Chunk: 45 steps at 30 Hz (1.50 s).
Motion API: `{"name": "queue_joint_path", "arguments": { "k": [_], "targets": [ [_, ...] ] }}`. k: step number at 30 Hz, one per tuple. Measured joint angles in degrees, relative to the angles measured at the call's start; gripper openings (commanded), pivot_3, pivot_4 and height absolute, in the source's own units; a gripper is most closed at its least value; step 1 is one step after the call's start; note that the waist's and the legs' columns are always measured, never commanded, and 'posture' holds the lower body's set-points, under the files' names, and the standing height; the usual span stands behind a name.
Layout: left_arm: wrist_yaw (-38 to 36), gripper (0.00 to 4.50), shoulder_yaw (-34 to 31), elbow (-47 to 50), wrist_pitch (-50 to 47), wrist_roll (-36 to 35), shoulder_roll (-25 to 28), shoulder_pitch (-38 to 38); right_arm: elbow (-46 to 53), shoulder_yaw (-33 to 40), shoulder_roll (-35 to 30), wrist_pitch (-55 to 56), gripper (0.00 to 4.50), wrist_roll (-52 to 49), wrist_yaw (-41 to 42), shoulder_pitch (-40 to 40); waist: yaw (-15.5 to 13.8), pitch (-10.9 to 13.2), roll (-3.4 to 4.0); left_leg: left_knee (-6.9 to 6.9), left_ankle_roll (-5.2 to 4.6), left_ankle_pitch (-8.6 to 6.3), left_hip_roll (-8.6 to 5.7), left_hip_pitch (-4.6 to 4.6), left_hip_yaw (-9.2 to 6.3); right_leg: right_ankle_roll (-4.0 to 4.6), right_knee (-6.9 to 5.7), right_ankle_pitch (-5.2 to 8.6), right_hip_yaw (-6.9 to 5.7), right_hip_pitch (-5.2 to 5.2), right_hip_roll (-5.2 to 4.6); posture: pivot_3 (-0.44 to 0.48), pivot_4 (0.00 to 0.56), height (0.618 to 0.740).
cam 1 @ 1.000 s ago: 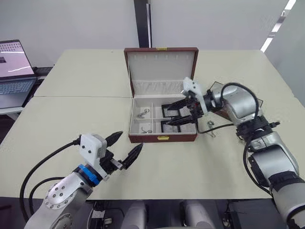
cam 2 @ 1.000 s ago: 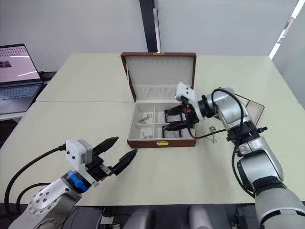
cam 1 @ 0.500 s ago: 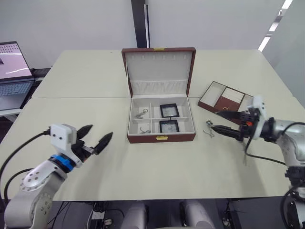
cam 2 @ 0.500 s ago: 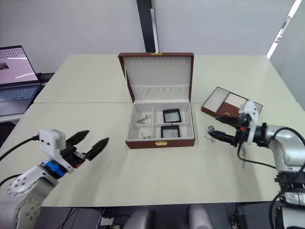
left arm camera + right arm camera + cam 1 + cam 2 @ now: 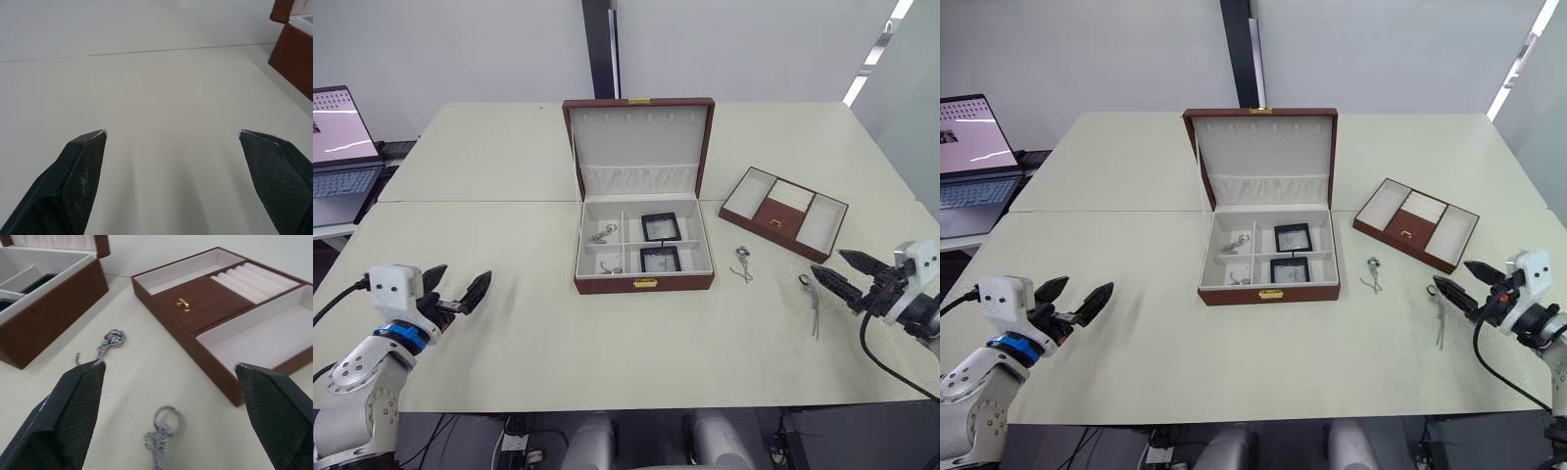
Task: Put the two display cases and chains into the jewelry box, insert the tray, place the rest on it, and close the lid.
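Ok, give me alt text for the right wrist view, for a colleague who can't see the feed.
The right gripper hangs open over the table, above a chain with a ring lying between its two black fingers. Ahead sits the brown tray with its gold knob and cream compartments, a second chain nearby, and the jewelry box to one side.

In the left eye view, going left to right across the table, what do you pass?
Left gripper → jewelry box → small chain → tray → longer chain → right gripper.
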State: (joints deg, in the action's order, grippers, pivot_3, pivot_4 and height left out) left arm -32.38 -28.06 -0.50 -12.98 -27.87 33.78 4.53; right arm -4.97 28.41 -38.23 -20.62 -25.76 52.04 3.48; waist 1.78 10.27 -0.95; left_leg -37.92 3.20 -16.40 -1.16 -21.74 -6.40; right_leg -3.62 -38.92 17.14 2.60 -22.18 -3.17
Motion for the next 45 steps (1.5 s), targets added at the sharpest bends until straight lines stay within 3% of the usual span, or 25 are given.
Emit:
{"name": "queue_joint_path", "arguments": {
  "k": [10,27,36,45],
  "targets": [
    [6.44,4.5,-0.97,-4.39,5.14,3.09,-3.62,-1.13,-8.47,0.98,3.22,10.24,4.47,2.47,-8.37,-0.05,0.07,-0.01,0.0,0.01,0.0,0.0,0.0,0.02,0.02,0.0,-0.02,0.0,0.03,0.0,0.0,0.0,0.15,0.74],
    [5.14,4.5,-0.51,1.74,1.93,1.84,-3.53,-0.87,-9.04,-0.31,1.62,11.01,4.47,1.04,-6.75,0.25,0.05,-0.02,0.01,0.0,0.0,0.0,0.01,0.03,0.01,0.0,-0.02,0.0,0.02,0.02,0.0,0.0,0.15,0.74],
    [-6.81,4.5,9.45,12.89,-4.88,-1.53,3.32,-8.09,-6.05,-7.59,-10.76,1.29,4.47,-0.86,6.12,7.43,0.18,-0.01,0.02,-0.02,0.0,0.0,0.01,0.03,0.04,-0.01,-0.02,0.0,0.03,0.02,0.02,0.0,0.15,0.74],
    [-17.35,4.5,23.74,20.07,-6.69,-2.84,3.26,-13.95,-14.07,-21.93,-17.05,-0.62,4.47,5.51,16.84,23.41,0.12,0.01,0.02,-0.03,0.01,0.01,0.0,-0.02,0.02,-0.01,0.01,0.0,-0.01,0.01,0.02,0.0,0.15,0.74]
  ]
}}
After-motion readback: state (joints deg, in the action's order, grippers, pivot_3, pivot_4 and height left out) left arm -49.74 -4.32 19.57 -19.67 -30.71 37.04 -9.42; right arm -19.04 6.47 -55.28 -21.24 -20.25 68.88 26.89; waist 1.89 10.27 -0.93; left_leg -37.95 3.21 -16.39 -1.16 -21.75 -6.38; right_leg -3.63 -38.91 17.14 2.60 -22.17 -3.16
